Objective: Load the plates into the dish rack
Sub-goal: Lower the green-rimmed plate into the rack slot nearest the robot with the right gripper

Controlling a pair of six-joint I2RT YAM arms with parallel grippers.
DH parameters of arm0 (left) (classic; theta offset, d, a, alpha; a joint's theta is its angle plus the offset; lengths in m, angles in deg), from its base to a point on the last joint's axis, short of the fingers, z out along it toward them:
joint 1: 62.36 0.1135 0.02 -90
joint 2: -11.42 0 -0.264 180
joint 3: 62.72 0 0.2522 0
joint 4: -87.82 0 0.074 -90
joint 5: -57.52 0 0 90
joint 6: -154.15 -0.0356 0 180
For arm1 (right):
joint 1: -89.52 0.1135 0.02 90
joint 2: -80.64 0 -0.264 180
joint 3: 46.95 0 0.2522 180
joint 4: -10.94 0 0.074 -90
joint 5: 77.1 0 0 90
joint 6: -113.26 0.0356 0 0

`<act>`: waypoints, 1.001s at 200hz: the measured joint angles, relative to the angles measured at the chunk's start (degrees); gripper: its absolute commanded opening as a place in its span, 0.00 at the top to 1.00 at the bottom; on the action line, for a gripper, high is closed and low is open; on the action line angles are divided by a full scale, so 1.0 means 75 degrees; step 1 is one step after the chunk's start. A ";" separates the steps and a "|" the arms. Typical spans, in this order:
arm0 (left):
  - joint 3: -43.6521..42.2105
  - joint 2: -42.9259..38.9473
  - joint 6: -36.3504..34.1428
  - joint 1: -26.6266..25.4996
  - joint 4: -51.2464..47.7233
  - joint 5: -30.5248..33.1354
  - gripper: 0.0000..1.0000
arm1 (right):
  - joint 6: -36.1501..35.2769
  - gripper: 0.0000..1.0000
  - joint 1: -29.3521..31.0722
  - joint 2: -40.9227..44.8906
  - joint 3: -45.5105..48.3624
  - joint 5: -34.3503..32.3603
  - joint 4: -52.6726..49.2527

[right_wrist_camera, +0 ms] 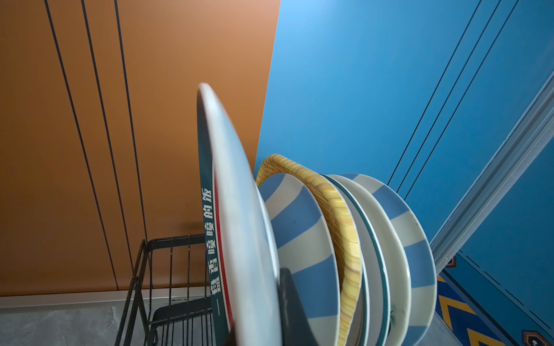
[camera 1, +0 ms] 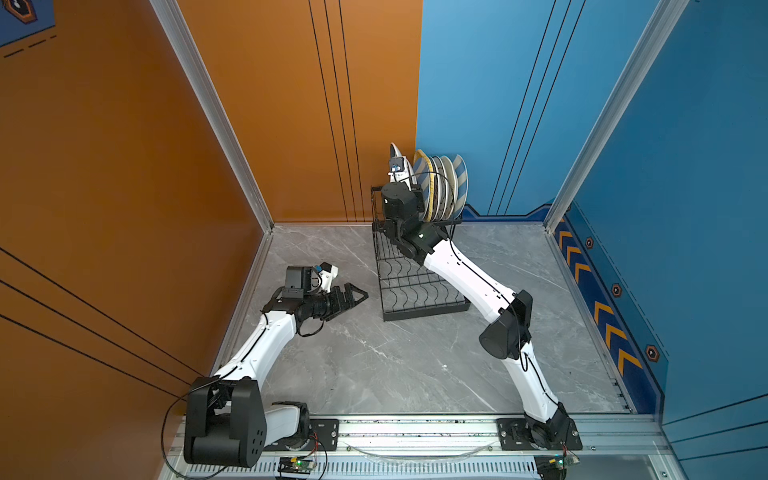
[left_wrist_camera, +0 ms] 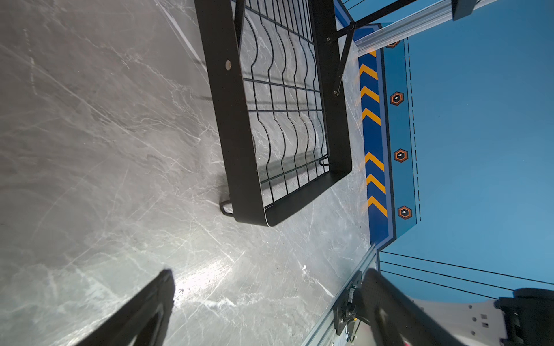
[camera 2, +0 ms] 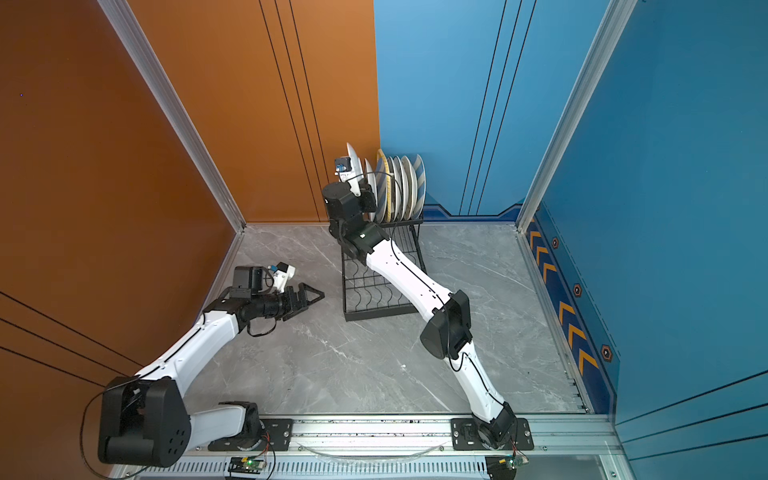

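White plate held on edge at the dish rack, a slot yet to be found!

The white plate (right_wrist_camera: 239, 194), green-rimmed with printed lettering, is clamped at its lower rim by the jaws of the right gripper (right_wrist_camera: 257, 299). It is held upright at the 9 o'clock end of the racked plates (camera 1: 446, 187), just beside them. The dish rack (camera 1: 426, 312) is stood at 12 o'clock on the desk (camera 1: 395, 374). Over at 9 o'clock the left gripper (left_wrist_camera: 268, 274) is hung low above the desk, jaws wide apart, nothing held. The plate is judged stiff, glazed, slippery and breakable, and fairly heavy for a rim pinch. A firm hold at the rim and a slow lowering are advised, so that no knock is given to the striped plate (right_wrist_camera: 299, 227) or the lighter yellow woven plate (right_wrist_camera: 338, 215).
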 measured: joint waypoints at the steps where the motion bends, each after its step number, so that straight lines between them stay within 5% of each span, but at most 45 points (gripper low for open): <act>1: 0.0000 0.0000 0.0000 0.0000 0.0000 -0.0003 0.02 | 0.0000 1.00 -0.0003 -0.0003 -0.0003 0.0000 -0.0003; 200: -0.0073 0.0157 0.0003 0.0204 0.0012 0.0026 0.02 | 0.0941 1.00 -0.0254 -0.0338 -0.0105 0.0207 -0.0175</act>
